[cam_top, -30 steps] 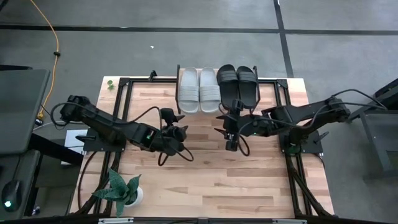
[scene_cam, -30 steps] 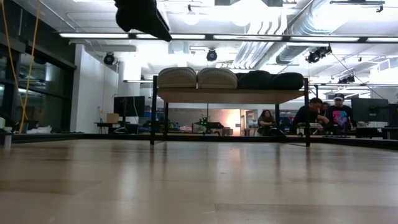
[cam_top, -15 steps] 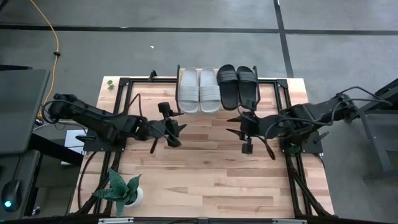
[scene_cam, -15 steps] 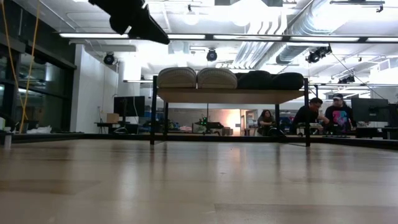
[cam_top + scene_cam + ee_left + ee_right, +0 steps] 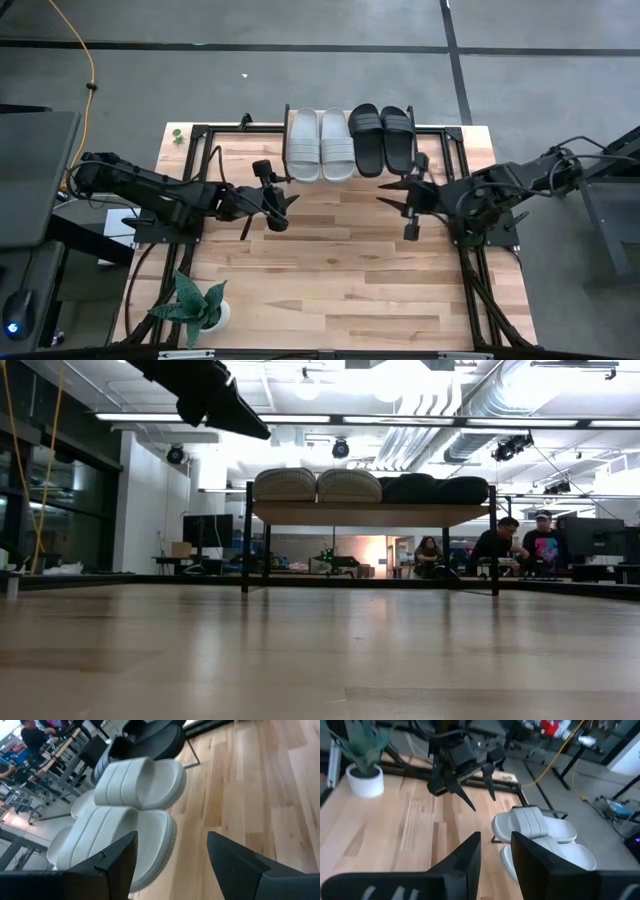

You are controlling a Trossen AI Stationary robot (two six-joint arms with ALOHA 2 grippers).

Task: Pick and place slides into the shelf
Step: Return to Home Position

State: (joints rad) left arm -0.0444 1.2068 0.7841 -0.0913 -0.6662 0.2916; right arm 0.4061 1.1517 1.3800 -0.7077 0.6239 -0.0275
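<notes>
All the slides lie side by side on top of the shelf at the table's far edge, soles down on its plank. The light grey pair is on the left and the black pair on the right. My left gripper hovers open above the table, just near of the grey pair. My right gripper hovers open near of the black pair, pointing toward the table's left. Neither holds anything.
A potted plant stands at the table's near left corner. Black frame rails run along the table's left, right and far sides. People sit at desks in the room behind.
Both arms have drawn back from the table's middle. The right gripper went toward the right and far edges, the left gripper slightly toward the far edge while its arm pulled back left. The slides stayed where they were on the shelf.
</notes>
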